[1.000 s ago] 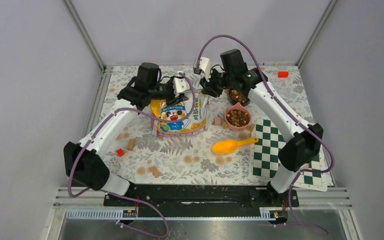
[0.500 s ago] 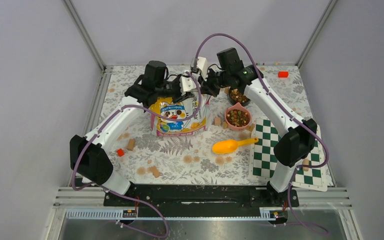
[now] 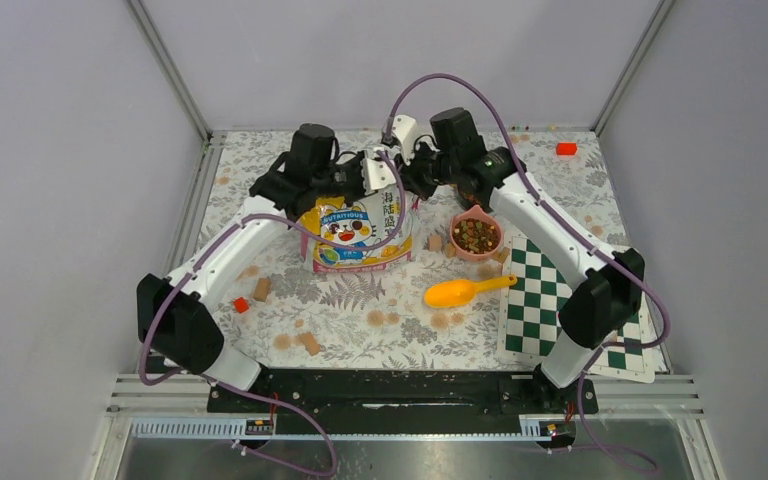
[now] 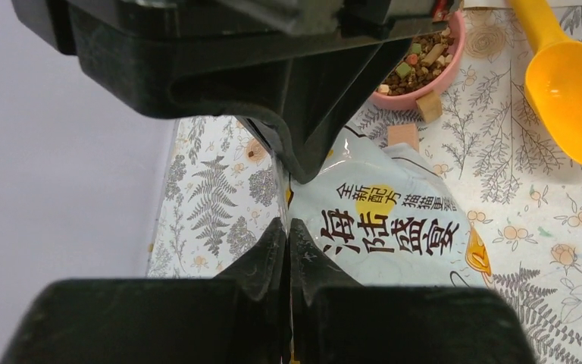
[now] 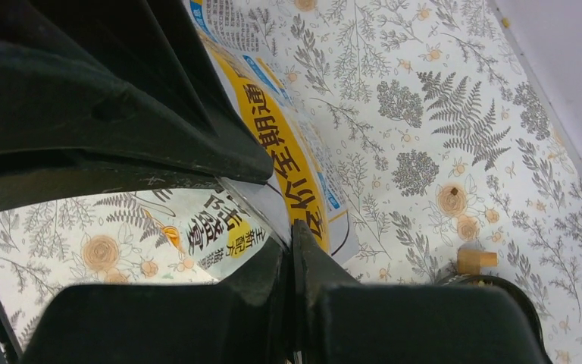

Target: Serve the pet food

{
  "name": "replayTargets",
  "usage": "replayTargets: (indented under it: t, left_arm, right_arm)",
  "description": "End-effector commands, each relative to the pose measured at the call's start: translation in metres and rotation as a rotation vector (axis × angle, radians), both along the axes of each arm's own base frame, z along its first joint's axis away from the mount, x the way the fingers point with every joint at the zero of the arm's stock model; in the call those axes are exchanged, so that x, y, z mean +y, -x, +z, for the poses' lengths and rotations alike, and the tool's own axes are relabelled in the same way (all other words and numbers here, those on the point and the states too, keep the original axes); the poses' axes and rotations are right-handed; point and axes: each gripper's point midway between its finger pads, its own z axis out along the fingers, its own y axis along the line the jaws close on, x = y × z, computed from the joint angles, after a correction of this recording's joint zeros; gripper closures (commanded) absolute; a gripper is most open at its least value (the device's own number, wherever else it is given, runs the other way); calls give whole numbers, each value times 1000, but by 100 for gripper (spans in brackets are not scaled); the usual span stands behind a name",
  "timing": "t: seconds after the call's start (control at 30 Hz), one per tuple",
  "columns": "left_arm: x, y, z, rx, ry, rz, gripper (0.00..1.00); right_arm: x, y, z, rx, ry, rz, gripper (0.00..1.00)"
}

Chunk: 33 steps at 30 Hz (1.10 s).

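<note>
Both reaching far, left fingers [image 4: 261, 262] and right fingers [image 5: 265, 277] pinch the bag [image 3: 355, 238].

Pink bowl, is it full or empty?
Full: mixed brown and reddish kibble fills the pink bowl nearly to its rim, as the top camera shows.

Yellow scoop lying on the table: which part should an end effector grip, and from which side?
Grip the yellow scoop by its slim straight handle, coming down from above with the end effector closing across its width. It lies flat, bowl up, handle pointing toward the chessboard, nearest the right arm. The wide rounded bowl would likely slip.
</note>
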Motion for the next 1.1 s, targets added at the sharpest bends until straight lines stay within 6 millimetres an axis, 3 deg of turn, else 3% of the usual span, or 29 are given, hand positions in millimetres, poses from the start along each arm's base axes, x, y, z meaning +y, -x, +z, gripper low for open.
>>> replayTargets:
  t: [0.0,0.23,0.43,0.67,1.07]
  left_arm:
    - [72,-6,9,-51,-129,172,100]
    - [133,-1,2,-37,-262,301,100]
    - [178,3,-4,-41,-368,409,100]
    - [234,11,-6,-39,-499,565,100]
    - [301,31,-7,27,-558,750,100]
  right_arm:
    - [-55,-31,50,-153,-45,-359,100]
    - [-105,-38,60,-234,-76,-663,100]
    - [-136,-40,56,-246,-88,-836,100]
    - [-145,-39,54,-243,-95,-873,100]
    - [-158,-41,58,-268,-88,-940,100]
